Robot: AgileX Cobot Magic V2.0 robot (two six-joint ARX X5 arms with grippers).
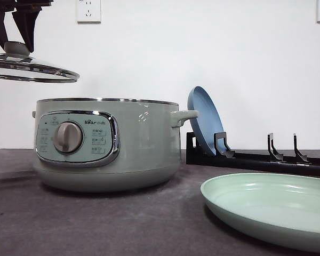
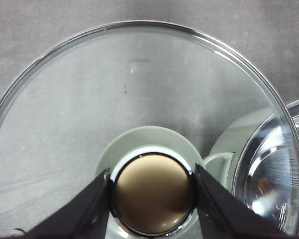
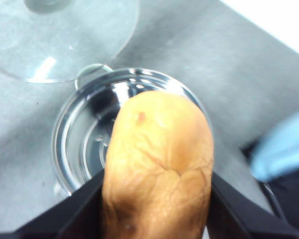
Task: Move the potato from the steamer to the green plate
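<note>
Potato lifted — plate off to the side

The right claw [image 3: 157,199] pinches the potato [image 3: 157,164], long axis running out ahead of it, off to the right of the open steamer [image 3: 89,144]; the left claw [image 2: 152,196] holds the lid [image 2: 139,89] aside — green plate [image 1: 272,205] lies beyond.

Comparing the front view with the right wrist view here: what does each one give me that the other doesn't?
Front view alone: the green plate and the steamer's control panel. Right wrist view alone: the potato clamped between the right gripper's fingers, off to the side of the steamer's open pot. Both share the steamer, the lifted glass lid, the blue plate and the dish rack.
</note>
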